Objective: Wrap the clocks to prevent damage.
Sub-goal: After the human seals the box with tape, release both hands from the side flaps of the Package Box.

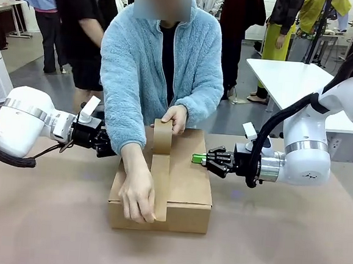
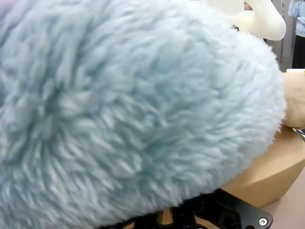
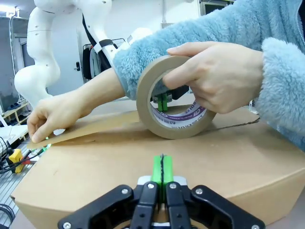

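Front view, rectangular brown cardboard box (image 1: 187, 188), fluffy sleeve (image 1: 120, 103)

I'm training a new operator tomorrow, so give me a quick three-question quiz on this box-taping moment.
1. True or false: the right gripper is shut, its pads resting on the cardboard box.
2. What does the person's hand hold? A. scissors B. brown tape roll C. a clock
3. Fill in: the person's other hand presses the tape strip down at the box's ___ edge, seen from the front.

Key: 1 true; 2 B; 3 near
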Controlling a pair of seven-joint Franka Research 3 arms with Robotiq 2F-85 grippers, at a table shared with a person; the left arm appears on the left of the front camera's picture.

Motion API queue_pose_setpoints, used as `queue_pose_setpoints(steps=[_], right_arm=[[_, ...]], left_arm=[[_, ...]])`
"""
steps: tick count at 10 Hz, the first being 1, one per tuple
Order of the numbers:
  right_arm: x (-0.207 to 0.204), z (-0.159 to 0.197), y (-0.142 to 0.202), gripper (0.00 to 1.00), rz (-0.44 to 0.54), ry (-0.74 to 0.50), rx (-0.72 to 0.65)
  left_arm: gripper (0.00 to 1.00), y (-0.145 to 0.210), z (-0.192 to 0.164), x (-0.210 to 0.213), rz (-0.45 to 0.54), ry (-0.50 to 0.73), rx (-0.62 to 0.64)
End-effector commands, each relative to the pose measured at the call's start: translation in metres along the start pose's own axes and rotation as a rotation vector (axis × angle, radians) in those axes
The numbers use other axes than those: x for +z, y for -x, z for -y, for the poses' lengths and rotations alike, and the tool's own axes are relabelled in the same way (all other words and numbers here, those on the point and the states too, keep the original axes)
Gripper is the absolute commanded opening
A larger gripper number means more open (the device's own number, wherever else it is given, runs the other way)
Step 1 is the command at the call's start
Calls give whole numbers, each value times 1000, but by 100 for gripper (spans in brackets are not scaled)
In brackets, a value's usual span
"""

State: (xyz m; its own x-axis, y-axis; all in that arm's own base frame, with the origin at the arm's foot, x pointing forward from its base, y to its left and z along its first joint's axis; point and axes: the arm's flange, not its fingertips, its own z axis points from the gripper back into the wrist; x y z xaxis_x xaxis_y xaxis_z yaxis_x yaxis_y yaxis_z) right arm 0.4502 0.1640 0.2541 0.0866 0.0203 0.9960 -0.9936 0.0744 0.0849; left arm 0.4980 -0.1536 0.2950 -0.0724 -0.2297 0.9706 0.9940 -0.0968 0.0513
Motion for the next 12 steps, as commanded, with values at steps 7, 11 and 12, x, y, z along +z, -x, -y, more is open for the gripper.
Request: queue_pose_setpoints(steps=[7, 11, 12], right_arm=[[-1, 0, 2, 1, -5, 1, -2], [-1, 0, 2, 1, -5, 1, -2], [-1, 0, 2, 1, -5, 1, -2]], left_arm=[[1, 1, 1, 0, -2, -1, -6], [1, 1, 1, 0, -2, -1, -6], [1, 1, 1, 0, -2, -1, -6]])
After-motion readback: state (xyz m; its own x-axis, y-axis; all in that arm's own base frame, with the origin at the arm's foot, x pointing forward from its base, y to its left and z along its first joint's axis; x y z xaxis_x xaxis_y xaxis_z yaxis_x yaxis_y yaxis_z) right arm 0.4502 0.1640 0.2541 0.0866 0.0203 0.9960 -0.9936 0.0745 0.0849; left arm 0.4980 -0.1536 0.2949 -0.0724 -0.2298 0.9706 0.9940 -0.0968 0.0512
